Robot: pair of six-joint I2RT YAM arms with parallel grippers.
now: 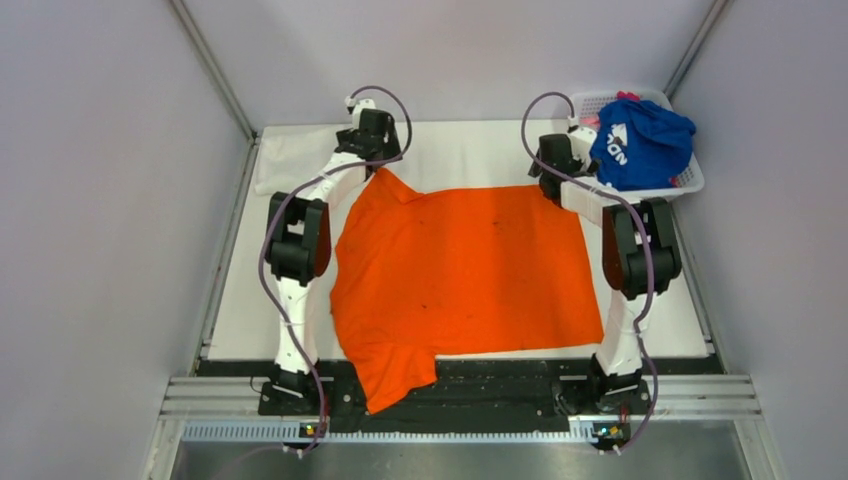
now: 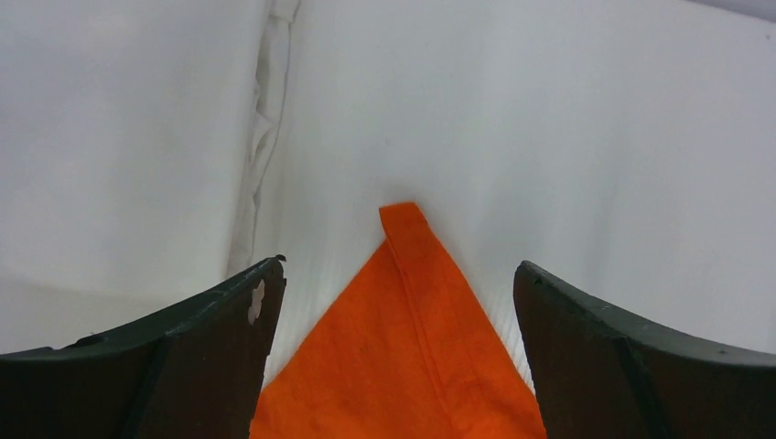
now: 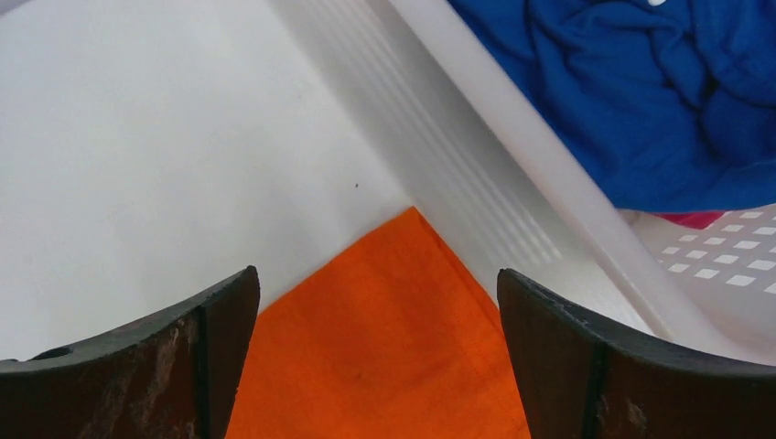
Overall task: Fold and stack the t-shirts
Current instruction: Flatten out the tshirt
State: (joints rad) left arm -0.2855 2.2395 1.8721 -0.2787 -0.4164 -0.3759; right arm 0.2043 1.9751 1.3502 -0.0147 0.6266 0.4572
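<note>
My fingers gape, left gripper and right gripper both empty; orange t-shirt limp, light; pinch far corners, perhaps sleeve tips.

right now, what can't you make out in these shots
- Pink t-shirt: right wrist view, only a sliver, buried under the blue t-shirt in the basket.
- Its white lettering: top view, crumpled folds hide most.
- Orange t-shirt: wrist views, only corners; bottom edge cuts the rest.
</note>
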